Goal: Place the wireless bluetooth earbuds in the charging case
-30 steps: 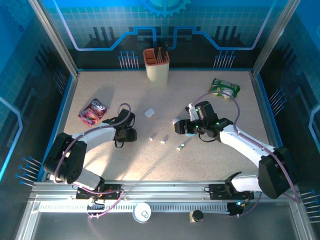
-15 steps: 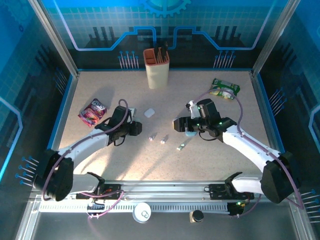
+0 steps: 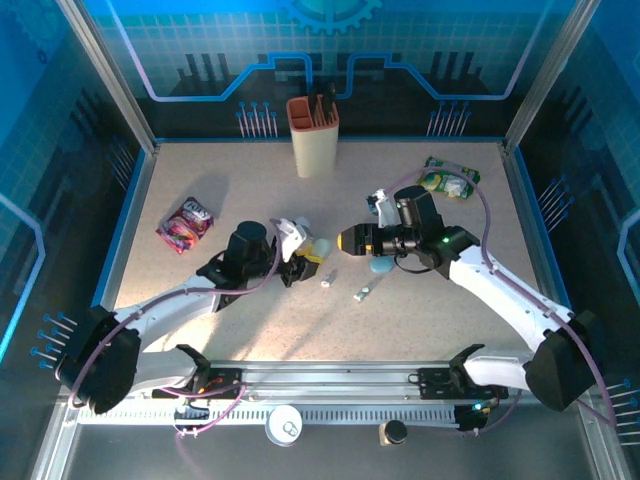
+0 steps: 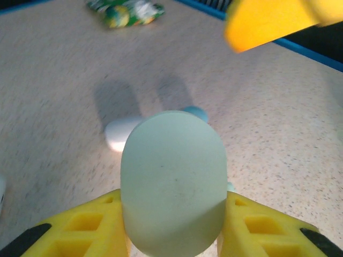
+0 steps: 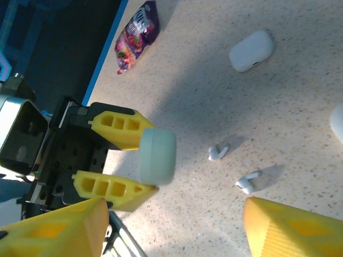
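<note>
One pale green case (image 4: 172, 182) tight in left gripper (image 5: 150, 158); right gripper (image 5: 176, 212) agape, empty.

The right wrist view's edge crops a pale rounded object (image 5: 337, 122).

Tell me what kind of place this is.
Probably a robot test cell in a lab: a left arm and right arm bolted to a rail, a speckled table walled by blue printed panels, and an aluminium frame.

2 white arms (image 3: 170, 305), black joints, looping purple cables (image 3: 477, 225), yellow ribbed claw fingers (image 4: 86, 225)
</note>
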Tool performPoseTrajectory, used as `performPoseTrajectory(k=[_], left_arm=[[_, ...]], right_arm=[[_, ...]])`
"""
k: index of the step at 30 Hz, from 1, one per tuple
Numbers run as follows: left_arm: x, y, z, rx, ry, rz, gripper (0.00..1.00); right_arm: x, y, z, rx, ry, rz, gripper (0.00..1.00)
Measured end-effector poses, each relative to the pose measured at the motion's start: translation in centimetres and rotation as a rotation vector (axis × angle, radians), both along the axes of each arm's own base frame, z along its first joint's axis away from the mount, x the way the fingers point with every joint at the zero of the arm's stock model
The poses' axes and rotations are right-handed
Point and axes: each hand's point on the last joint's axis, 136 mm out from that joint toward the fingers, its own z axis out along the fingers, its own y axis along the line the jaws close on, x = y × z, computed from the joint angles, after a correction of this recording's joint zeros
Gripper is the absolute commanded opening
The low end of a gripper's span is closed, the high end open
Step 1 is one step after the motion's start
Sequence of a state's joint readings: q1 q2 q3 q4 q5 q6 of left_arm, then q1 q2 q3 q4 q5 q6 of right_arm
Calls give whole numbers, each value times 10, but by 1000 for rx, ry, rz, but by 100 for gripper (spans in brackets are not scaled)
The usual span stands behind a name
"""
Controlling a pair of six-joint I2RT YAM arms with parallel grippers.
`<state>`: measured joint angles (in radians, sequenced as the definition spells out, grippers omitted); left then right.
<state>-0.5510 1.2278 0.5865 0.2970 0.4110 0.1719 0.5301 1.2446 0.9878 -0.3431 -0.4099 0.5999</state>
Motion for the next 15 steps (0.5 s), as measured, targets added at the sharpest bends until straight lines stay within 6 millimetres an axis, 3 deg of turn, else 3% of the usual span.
performPoseTrajectory(k=[10,15], left_arm=[[-15,-15,6,14,-93,-111,36],[-15,-16,6,19,-101,-117,36]], right_arm=[[-14,20,-12,-21,92,77,59],[-18,24,-15,-36,104,101,44]])
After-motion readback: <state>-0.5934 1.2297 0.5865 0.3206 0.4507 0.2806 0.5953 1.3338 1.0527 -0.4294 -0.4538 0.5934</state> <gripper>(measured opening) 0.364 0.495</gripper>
